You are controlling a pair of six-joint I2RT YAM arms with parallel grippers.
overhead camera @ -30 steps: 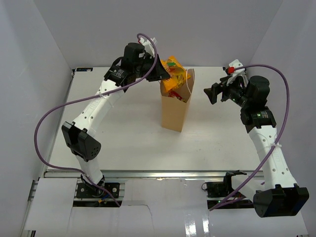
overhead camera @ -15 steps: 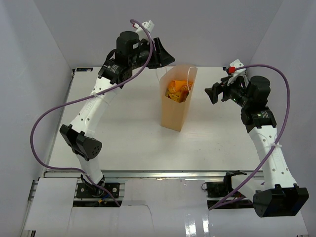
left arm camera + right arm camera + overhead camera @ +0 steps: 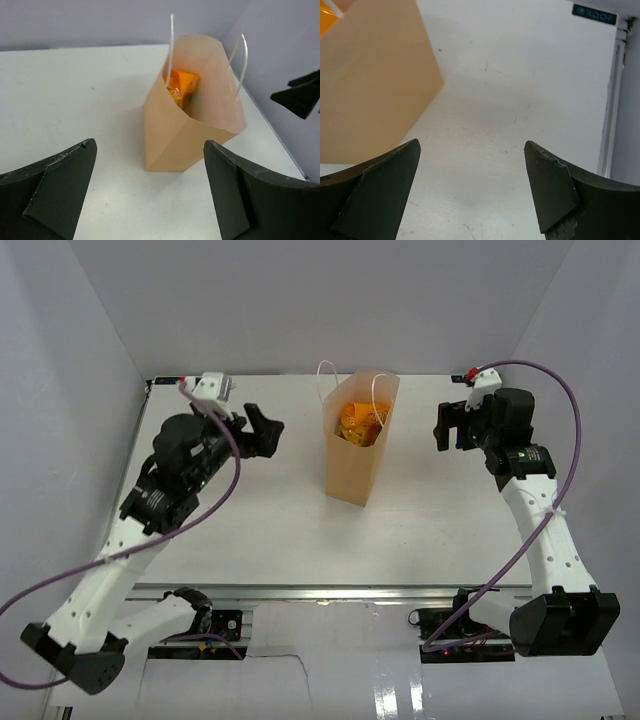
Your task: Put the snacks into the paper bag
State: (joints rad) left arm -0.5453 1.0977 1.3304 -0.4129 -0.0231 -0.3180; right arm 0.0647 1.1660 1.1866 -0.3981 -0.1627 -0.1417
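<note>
The paper bag (image 3: 353, 460) stands upright mid-table, tan, with thin white loop handles. Orange and yellow snacks (image 3: 358, 422) lie inside it, below the rim. My left gripper (image 3: 262, 430) hangs left of the bag, apart from it, open and empty. In the left wrist view the bag (image 3: 200, 125) faces me with an orange packet (image 3: 181, 86) showing in its mouth, and my left gripper (image 3: 149, 144) has its jaws wide apart. My right gripper (image 3: 445, 427) is right of the bag, open and empty. In the right wrist view the right gripper (image 3: 471, 142) hovers over bare table beside the bag (image 3: 370, 85).
The white table (image 3: 250, 510) is boxed in by pale walls at the back and both sides. A metal rail (image 3: 614, 90) runs along the table's edge near my right gripper. Purple cables loop off both arms.
My left gripper opened over the bag's mouth, leaving a packet inside, then swung back left away from it. The right gripper turned slightly and stayed open.
</note>
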